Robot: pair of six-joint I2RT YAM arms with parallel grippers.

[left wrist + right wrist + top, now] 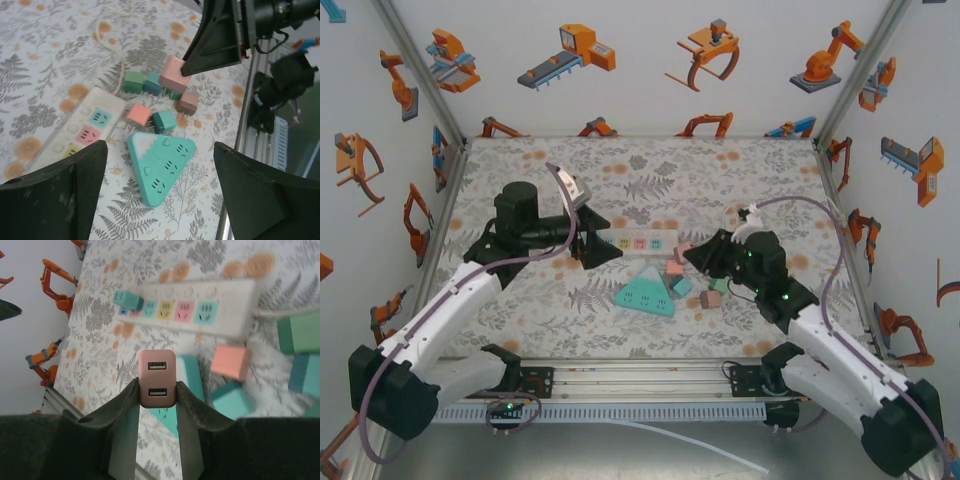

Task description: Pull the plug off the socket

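Note:
My right gripper (157, 390) is shut on a pink plug (157, 378) with two USB ports, held in the air above the table. The same plug (174, 74) hangs from the right fingers in the left wrist view, clear of the table. My left gripper (160, 150) stands open over the triangular socket (160, 170), nothing between its fingers. In the top view my left gripper (600, 238) is at the left end of the white power strip (640, 240). A teal plug (128, 300) sits in the strip's far end.
Several loose plugs lie beside the triangle: green (133, 81), teal (164, 121), salmon (138, 114), brownish pink (187, 103). The strip's white cord (117, 47) curls away behind. The table's metal rail (250, 125) runs close on the right.

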